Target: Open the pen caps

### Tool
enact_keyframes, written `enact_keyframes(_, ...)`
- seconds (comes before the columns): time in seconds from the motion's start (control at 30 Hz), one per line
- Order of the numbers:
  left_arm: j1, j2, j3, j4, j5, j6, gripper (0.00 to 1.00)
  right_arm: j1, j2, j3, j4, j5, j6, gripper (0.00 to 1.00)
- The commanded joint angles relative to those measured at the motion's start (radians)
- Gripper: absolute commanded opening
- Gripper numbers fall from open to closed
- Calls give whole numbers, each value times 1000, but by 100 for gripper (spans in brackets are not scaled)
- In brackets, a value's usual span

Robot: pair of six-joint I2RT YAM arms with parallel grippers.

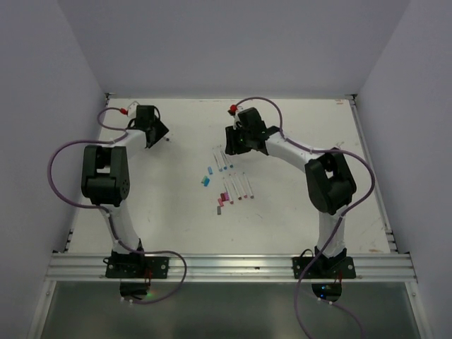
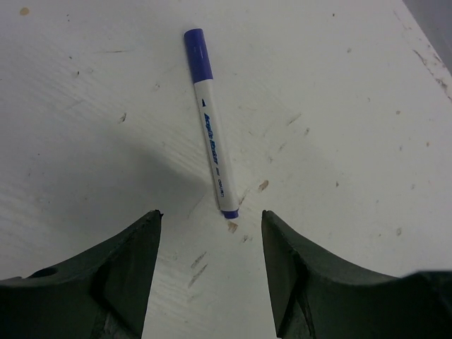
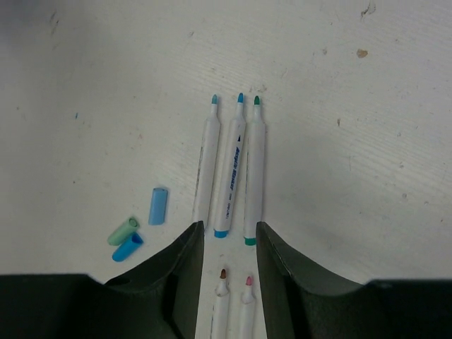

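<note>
In the left wrist view a white pen lies on the table with its purple-blue cap still on, at the far end. My left gripper is open and empty, just short of the pen's near end. In the right wrist view three uncapped white pens with blue and teal tips lie side by side. A light blue cap, a green cap and a blue cap lie loose to their left. My right gripper is open and empty above the pens' near ends.
Two more uncapped pens, with brown and pink tips, lie between the right fingers. In the top view several pens and pink caps lie mid-table, with the left gripper far left and the right gripper behind the pens.
</note>
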Motion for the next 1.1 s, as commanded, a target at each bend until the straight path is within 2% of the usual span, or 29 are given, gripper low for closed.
enact_keyframes(0.0, -8, 64, 129, -132, -72, -19, 61, -4, -76, -40, 64, -29, 13, 39)
enact_keyframes(0.17, -10, 124, 179, -137, -101, -19, 62, -4, -96, -62, 78, -36, 12, 39)
enact_keyframes(0.33, -10, 193, 284, -226, -133, -28, 63, -4, -108, -91, 103, -38, 13, 39)
enact_keyframes(0.43, -11, 237, 342, -244, -103, -12, 63, -3, -108, -105, 118, -44, 19, 39)
enact_keyframes(0.7, -30, 340, 497, -413, -161, 4, 64, -4, -125, -130, 136, -33, 22, 39)
enact_keyframes(0.83, -42, 375, 518, -479, -217, 0, 63, -4, -139, -140, 144, -38, 22, 39)
enact_keyframes(1.0, -59, 383, 501, -531, -248, 12, 59, -3, -164, -166, 158, -38, 30, 39)
enact_keyframes(1.07, -68, 388, 493, -522, -244, 32, 52, -4, -173, -180, 165, -38, 32, 39)
